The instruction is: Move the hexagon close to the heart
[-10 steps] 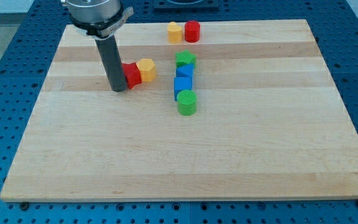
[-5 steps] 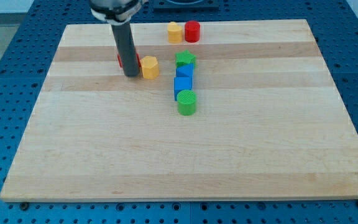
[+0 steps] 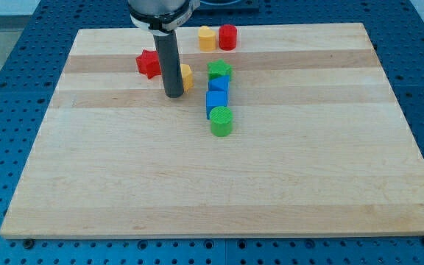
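Observation:
The yellow hexagon [image 3: 186, 76] lies left of the green star, mostly hidden behind my rod. My tip [image 3: 173, 96] rests on the board at the hexagon's lower left, touching or almost touching it. The yellow heart [image 3: 207, 37] sits near the view's top edge, with a red cylinder [image 3: 228, 36] right beside it. The hexagon is well below and slightly left of the heart.
A red star [image 3: 149, 63] lies left of my rod. A column stands right of the hexagon: green star [image 3: 218, 71], two blue blocks [image 3: 216, 96], and a green cylinder [image 3: 221, 121] at its bottom.
My tip moved rightward, from left of the red star to the hexagon's lower left. The red star was pushed up and left, apart from the hexagon. The hexagon shifted slightly right.

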